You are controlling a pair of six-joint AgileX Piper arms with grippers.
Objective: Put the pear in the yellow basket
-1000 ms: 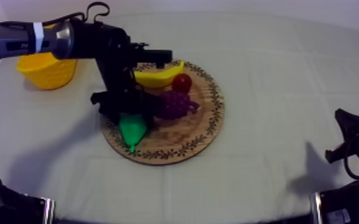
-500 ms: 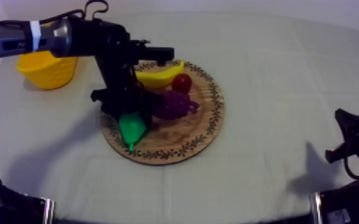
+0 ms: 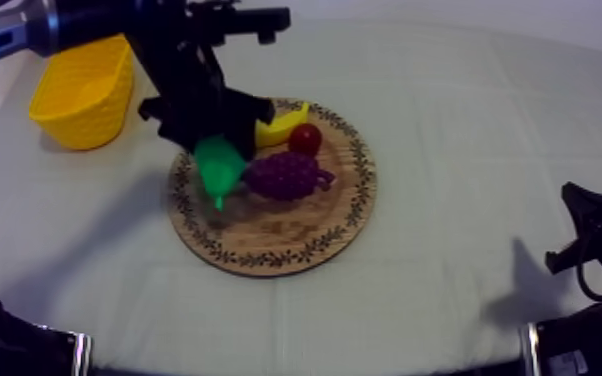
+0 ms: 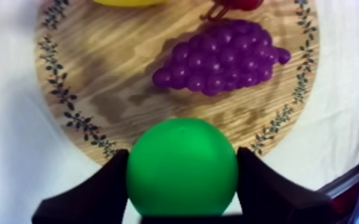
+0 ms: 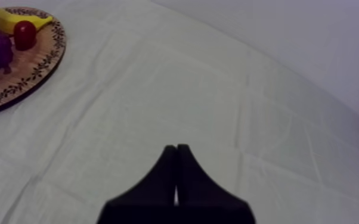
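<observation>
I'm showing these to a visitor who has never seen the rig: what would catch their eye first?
The bright green pear, clamped in the left gripper and held above the wooden board. Next, the purple grapes lying on that board, and the yellow basket off to the board's left.

A purple bunch of grapes (image 3: 285, 175) is laid on its side, its narrow end turned toward the right of the top view. A small red fruit (image 3: 305, 138) is seen just behind it. A yellow banana (image 3: 283, 124) is placed beside the red fruit, partly hidden. The counter (image 3: 465, 150) is covered by a grey-white cloth.
</observation>
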